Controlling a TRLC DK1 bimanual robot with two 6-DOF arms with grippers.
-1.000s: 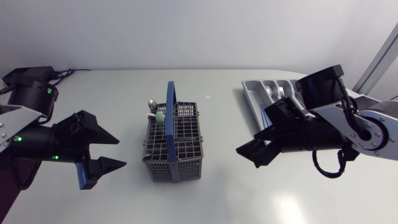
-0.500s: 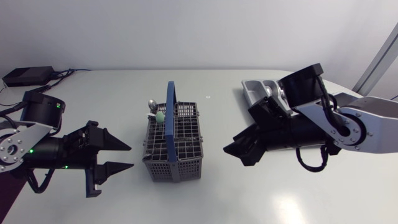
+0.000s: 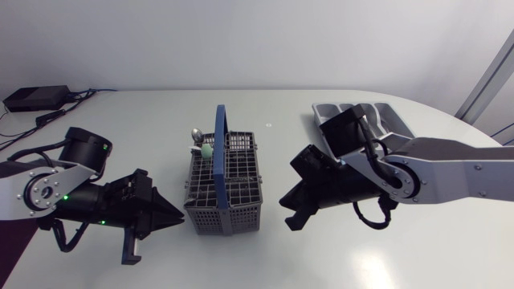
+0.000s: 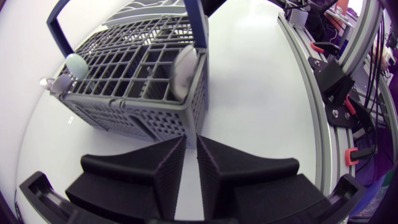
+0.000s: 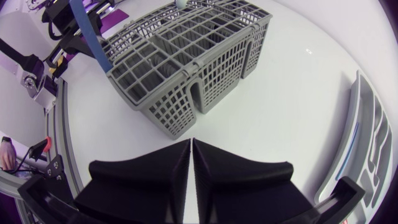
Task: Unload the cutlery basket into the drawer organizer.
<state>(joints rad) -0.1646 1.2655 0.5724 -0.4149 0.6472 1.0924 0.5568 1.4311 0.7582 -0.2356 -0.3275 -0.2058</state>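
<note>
The grey cutlery basket [image 3: 223, 193] with its blue handle [image 3: 221, 152] stands mid-table. A spoon [image 3: 195, 138] and a pale green piece [image 3: 207, 151] stick out at its far left corner. In the left wrist view, another spoon bowl [image 4: 185, 71] leans in the basket's [image 4: 137, 87] near corner. My left gripper [image 3: 178, 219] [image 4: 191, 142] is shut and empty, pointing at the basket's left wall. From the right, my shut, empty right gripper [image 3: 285, 210] [image 5: 191, 144] points at the basket [image 5: 186, 68]. The grey drawer organizer [image 3: 377, 116] [image 5: 367, 137] lies behind the right arm, which partly hides it.
A black box [image 3: 36, 98] with cables lies at the table's far left corner. Bare white tabletop [image 3: 241, 257] runs along the front, before the basket and both grippers.
Both arms swung in toward the basket, the left from the left and the right from the organizer side. Both grippers went from wide open to shut.
</note>
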